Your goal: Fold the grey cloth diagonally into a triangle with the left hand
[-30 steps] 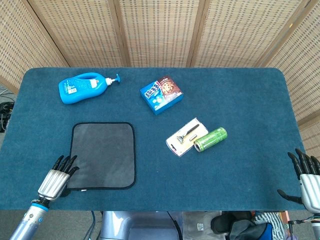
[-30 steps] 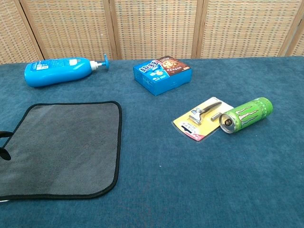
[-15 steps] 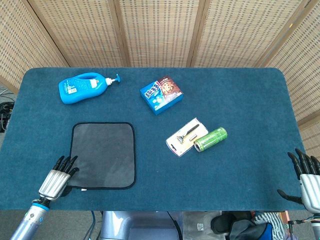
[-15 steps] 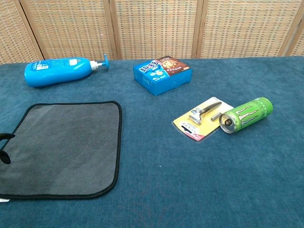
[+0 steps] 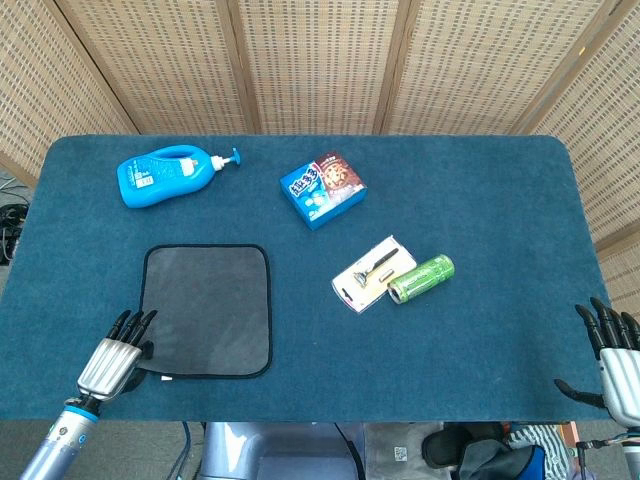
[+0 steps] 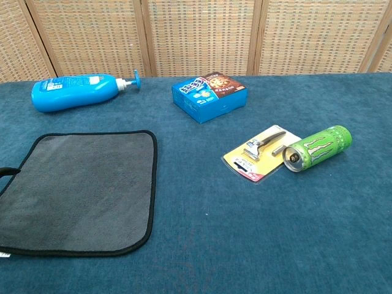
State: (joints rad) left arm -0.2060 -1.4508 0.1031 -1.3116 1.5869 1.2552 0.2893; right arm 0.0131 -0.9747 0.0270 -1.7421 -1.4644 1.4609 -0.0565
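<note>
The grey cloth [image 5: 207, 310] with black trim lies flat and unfolded on the blue table, at the near left. My left hand [image 5: 113, 358] sits at the cloth's near-left corner with its fingers partly open. Its fingertips [image 5: 138, 322] reach the cloth's left edge, and nothing is gripped. In the chest view the cloth [image 6: 79, 190] fills the lower left, and only one dark fingertip [image 6: 6, 171] shows at the frame's left edge. My right hand [image 5: 614, 355] hovers off the table's near-right corner with its fingers spread, holding nothing.
A blue pump bottle [image 5: 165, 175] lies on its side at the far left. A blue snack box [image 5: 322, 188] sits behind the middle. A razor on its card [image 5: 373, 273] and a green can [image 5: 421, 278] lie right of the cloth.
My left hand has stayed almost in place while its fingers began to close, so less of it shows in the chest view. The cloth stays flat. The right hand has not moved.
</note>
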